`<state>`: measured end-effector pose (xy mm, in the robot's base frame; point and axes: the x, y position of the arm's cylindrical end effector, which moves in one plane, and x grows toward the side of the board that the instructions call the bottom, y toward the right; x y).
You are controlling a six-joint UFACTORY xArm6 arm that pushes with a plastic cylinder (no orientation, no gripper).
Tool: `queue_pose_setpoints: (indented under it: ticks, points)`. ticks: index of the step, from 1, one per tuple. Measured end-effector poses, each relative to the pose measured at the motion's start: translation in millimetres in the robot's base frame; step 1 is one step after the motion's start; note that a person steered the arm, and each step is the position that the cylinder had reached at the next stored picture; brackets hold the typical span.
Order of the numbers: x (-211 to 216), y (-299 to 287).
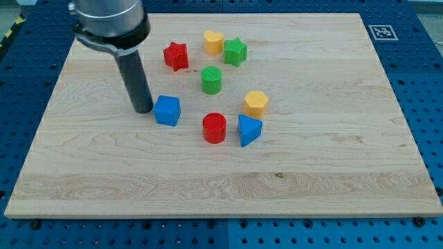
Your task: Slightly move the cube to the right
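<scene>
A blue cube point(167, 110) sits on the wooden board point(325, 159), left of the middle. My tip point(143, 109) rests on the board just to the cube's left, nearly touching its left face. The dark rod rises from there toward the view's top left.
A red cylinder point(214, 128) and a blue triangular block point(248, 130) lie to the cube's right. A green cylinder point(211, 80) and a yellow hexagon point(255, 104) lie further up. A red star point(176, 55), a yellow heart point(213, 42) and a green star point(235, 51) sit near the top.
</scene>
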<state>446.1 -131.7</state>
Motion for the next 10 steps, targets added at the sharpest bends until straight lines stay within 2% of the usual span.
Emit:
queue_pose_setpoints:
  ticks: [2, 7, 9, 10]
  points:
    - [-1, 20]
    - [11, 20]
    - [48, 20]
    - [89, 22]
